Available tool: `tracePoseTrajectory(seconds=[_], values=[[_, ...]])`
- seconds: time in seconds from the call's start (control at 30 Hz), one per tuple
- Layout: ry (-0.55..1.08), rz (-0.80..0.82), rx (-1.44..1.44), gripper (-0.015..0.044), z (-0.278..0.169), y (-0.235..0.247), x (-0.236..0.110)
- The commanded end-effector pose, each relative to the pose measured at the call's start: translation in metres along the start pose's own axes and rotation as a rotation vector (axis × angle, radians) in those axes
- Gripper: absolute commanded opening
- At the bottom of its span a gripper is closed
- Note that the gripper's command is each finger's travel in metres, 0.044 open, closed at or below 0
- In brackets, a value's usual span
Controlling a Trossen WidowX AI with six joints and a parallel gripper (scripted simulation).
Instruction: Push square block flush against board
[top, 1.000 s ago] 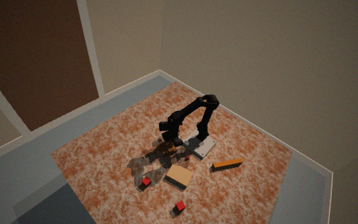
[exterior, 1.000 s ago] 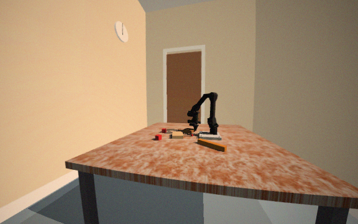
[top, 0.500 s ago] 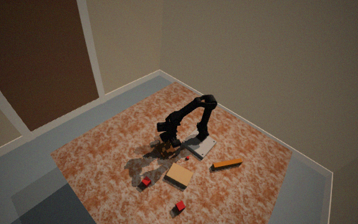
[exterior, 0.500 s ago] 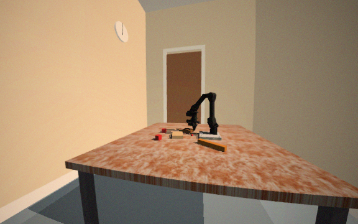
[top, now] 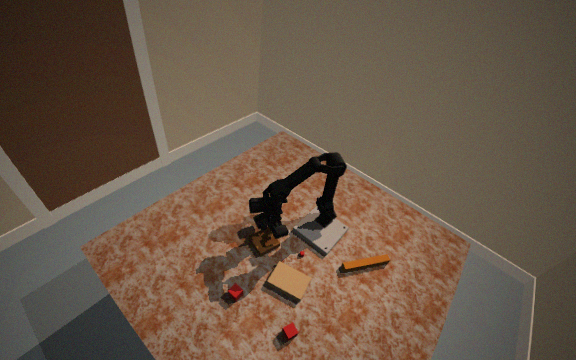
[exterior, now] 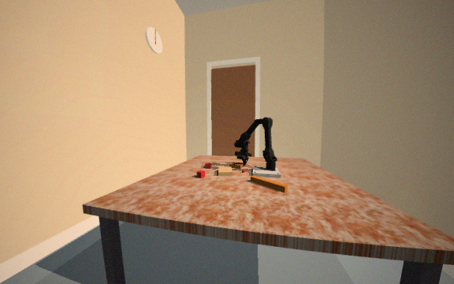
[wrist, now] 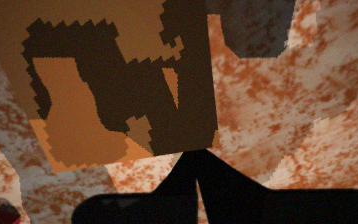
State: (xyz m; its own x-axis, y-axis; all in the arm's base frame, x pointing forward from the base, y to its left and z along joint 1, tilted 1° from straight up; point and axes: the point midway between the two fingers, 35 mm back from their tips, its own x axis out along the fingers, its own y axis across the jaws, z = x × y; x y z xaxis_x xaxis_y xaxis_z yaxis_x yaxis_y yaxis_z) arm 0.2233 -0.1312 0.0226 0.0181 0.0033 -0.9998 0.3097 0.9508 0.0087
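Note:
A brown square block (top: 262, 245) (wrist: 65, 130) lies on the table in the arm's shadow. My gripper (top: 269, 235) (exterior: 245, 162) (wrist: 193, 150) is shut and empty, low at the table, with its tip at the block's near edge by one corner. A long orange board (top: 366, 262) (exterior: 269, 183) lies well apart, on the other side of the arm's base. A flat tan square slab (top: 289, 280) (exterior: 225, 170) lies between them, nearer the block, touching neither.
The arm's grey base plate (top: 327, 239) (exterior: 266, 172) stands between the block and the board. Two red cubes (top: 235, 291) (top: 290, 330) (exterior: 200, 173) (exterior: 207, 165) and a small red ball (top: 301, 254) lie around the slab.

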Motion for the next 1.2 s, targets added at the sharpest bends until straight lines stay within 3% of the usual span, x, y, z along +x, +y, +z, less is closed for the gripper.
tracePoseTrajectory(seconds=[0.0,1.17], values=[[0.003,0.000,0.003,0.0000,0.006,0.000,0.001],[0.000,0.000,0.003,0.0000,0.040,0.005,0.001]])
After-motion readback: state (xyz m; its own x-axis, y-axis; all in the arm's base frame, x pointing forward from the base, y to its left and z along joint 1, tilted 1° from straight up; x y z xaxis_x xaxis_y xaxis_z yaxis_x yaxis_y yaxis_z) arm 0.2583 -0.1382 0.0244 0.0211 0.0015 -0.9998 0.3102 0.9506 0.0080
